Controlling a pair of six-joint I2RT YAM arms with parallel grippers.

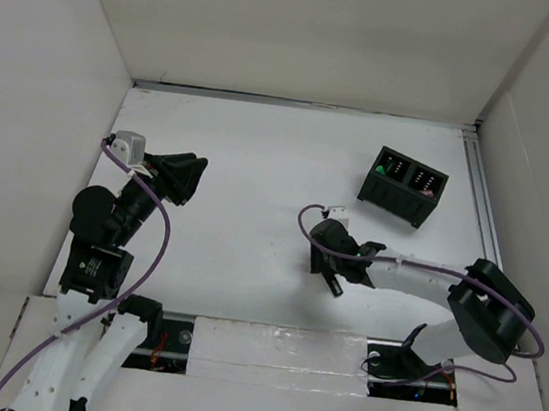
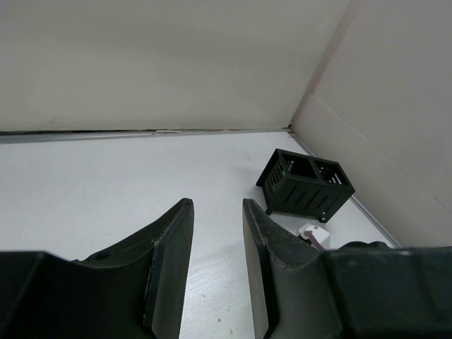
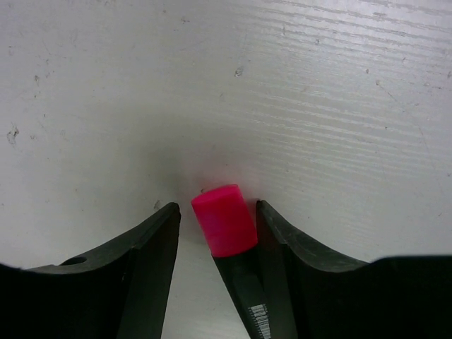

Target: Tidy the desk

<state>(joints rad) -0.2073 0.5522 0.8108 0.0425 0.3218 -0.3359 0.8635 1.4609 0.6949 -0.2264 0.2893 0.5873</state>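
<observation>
The table [image 1: 260, 164] forms the floor of the white-walled enclosure, under both arms, and is judged to be partly organized. In the top view the organizer [image 1: 402, 186] is seen at its far right, with something green in one compartment and something reddish in the other. One marker [image 3: 224, 227] is found lying on the table near the middle, well apart from the organizer, so at least one pick and placement is judged to be left. The right gripper [image 3: 217, 206] is set over it with jaws parted. The pink cap is seen between the fingers, close to one and with a gap at the other, so no grip is made yet. The left gripper [image 2: 215, 205] is held above the table's left side, narrowly parted and empty. The pink cap and the straddle are shown only by the right wrist view; from above the marker is largely hidden by the gripper. The organizer's contents are shown only from above, while its slatted side is given by the left wrist view.
</observation>
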